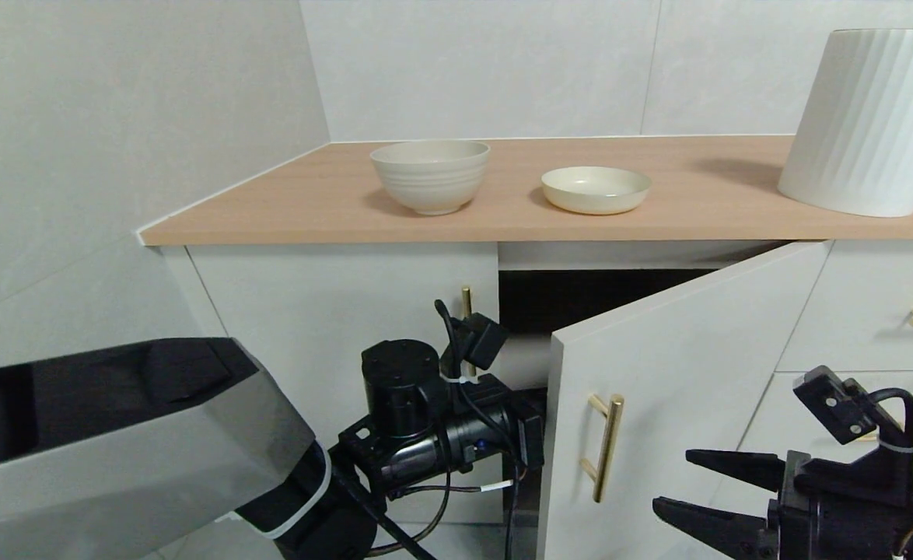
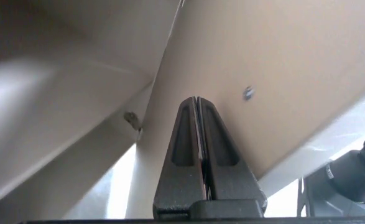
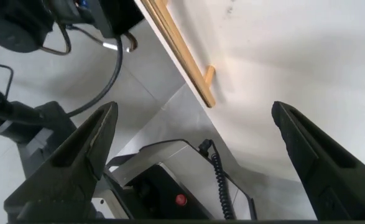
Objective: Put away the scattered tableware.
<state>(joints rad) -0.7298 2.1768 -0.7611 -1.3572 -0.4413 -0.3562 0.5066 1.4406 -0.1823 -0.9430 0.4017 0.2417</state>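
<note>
Wood-toned worktop (image 1: 705, 210) carries the tableware: a ribbed cream bowl (image 1: 430, 175) stands toward the left, and a shallow pale dish (image 1: 596, 189) sits to its right, near it but apart. Farther right stands a tall white ribbed container (image 1: 869, 117). Below the worktop a white cabinet door (image 1: 682, 373) stands ajar, swung out toward the near side, with an upright brass handle (image 1: 604, 447) by its free edge and a dark opening behind it. The left gripper (image 2: 196, 102) is low at that gap, its fingers pressed together with nothing between them, close to a pale panel bearing a small screw (image 2: 249, 93). The right gripper (image 1: 674, 481) hangs low at the near right, in front of the door, its fingers spread wide and empty, pointing left. Both grippers are well below the bowl and dish.
</note>
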